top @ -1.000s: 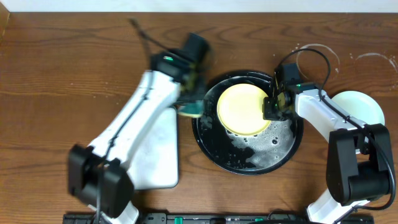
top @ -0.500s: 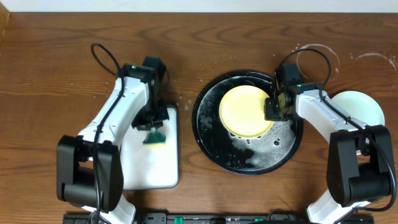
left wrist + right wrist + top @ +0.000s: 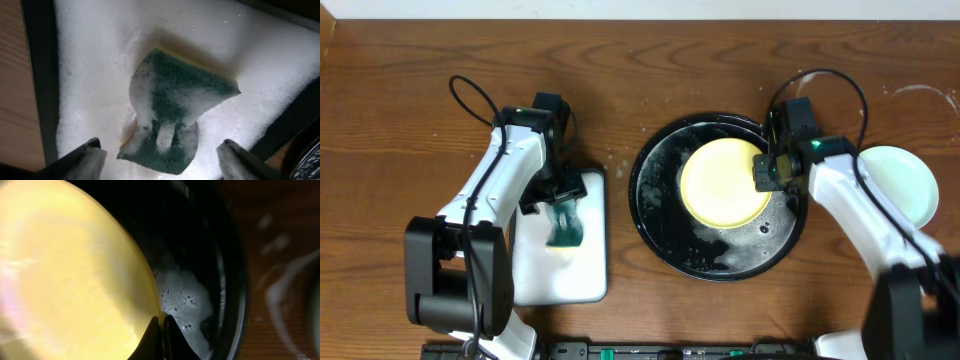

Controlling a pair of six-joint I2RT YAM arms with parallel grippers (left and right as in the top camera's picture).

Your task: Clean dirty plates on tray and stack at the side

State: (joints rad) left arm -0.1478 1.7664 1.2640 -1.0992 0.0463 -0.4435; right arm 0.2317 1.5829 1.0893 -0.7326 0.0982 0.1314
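Note:
A yellow plate (image 3: 725,183) is held above the round black tray (image 3: 720,258), which is wet with foam. My right gripper (image 3: 767,172) is shut on the plate's right rim; in the right wrist view its jaws (image 3: 162,317) pinch the edge of the yellow plate (image 3: 65,270) over the tray (image 3: 200,295). A pale mint-green plate (image 3: 905,180) rests on the wood table to the right of the tray, partly under the right arm. My left gripper (image 3: 560,200) stands open over a green sponge (image 3: 175,110), with nothing between its fingers (image 3: 90,160).
The sponge (image 3: 566,225) lies on a foamy white rectangular tray (image 3: 560,275) left of the black tray. Whitish water rings mark the tabletop (image 3: 910,95) at the back right. Both arms' cables loop above the table.
My left gripper carried the sponge from the black tray to the white tray, opened and let it go. The yellow plate and right gripper shifted slightly right.

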